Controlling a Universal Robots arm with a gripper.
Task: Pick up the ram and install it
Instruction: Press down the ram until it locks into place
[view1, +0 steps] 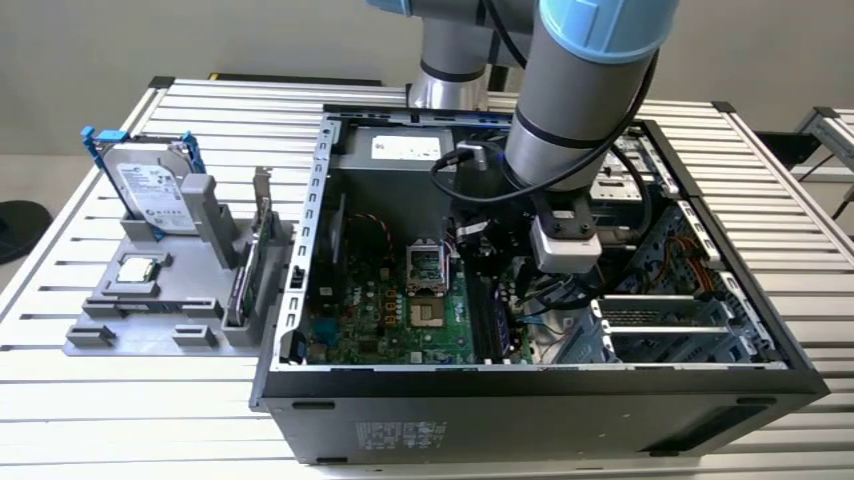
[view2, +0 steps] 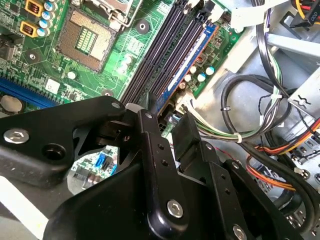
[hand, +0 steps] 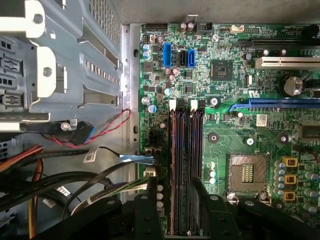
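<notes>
The single arm reaches down into the open computer case (view1: 320, 250) on the slatted tabletop (view1: 107, 400); its end effector (view2: 166, 117) hangs low over the motherboard (hand: 260, 75), beside the one empty processor socket (hand: 246, 172). Its two black fingers (view2: 152, 145) stand apart and grip nothing, and the memory slots show through the gap between them in both wrist views. I count four memory slots (hand: 185, 150), lying side by side. The ram (view2: 192, 62) seems to stand on edge in the slot farthest from the socket, as a thin dark strip with a bluish face; I cannot tell whether it is fully seated. Outside the case, at the exterior view's left, a grey fixture (view1: 134, 330) carries one hard drive (view1: 150, 195), one loose processor chip (view1: 138, 270) and one bracketed card (view1: 248, 270).
</notes>
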